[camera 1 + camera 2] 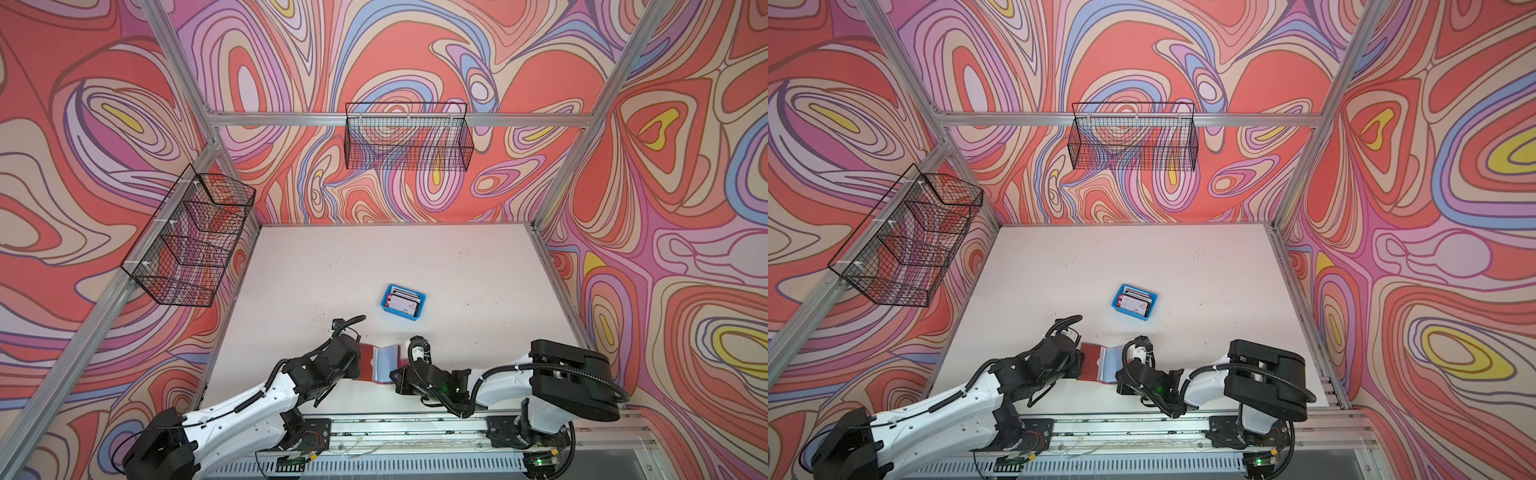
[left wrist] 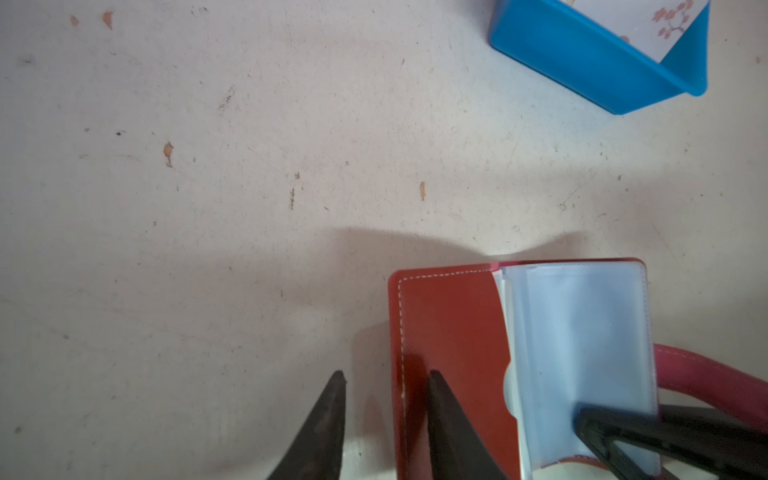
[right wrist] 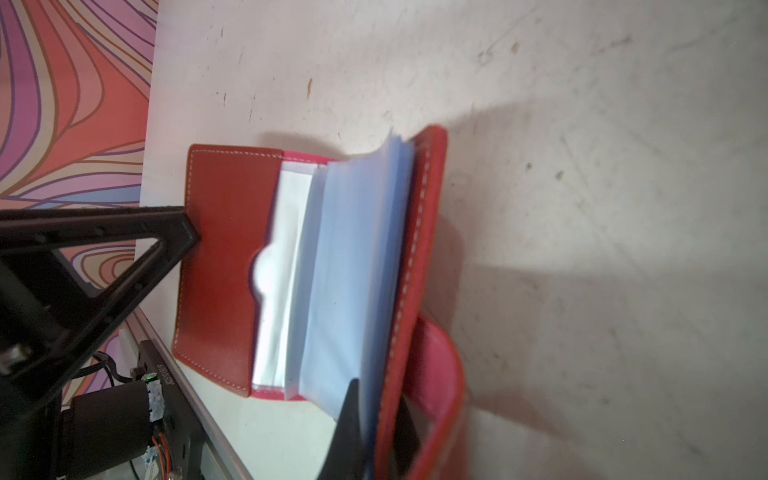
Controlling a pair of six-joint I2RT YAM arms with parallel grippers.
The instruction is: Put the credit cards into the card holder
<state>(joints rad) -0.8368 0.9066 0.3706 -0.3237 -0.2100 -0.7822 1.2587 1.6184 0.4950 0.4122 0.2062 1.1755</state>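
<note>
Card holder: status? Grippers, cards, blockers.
Left gripper open, straddling holder cover edge. Right gripper shut on holder's other side. Holder open on table; cards in blue tray. Nothing between.

- card holder (image 1: 376,363): red booklet with white stitching, lying open near the table's (image 1: 457,270) front edge; left cover flat, clear sleeve pages (image 3: 357,257) and right cover tilted up, pink strap (image 3: 440,365) curling behind
- credit cards (image 1: 402,305): white stack with red and dark prints, lying in a blue tray (image 1: 398,314) farther back

Swirl-patterned walls (image 1: 374,41) with two black wire baskets (image 1: 409,137) enclose a scuffed white table (image 1: 332,257)
</note>
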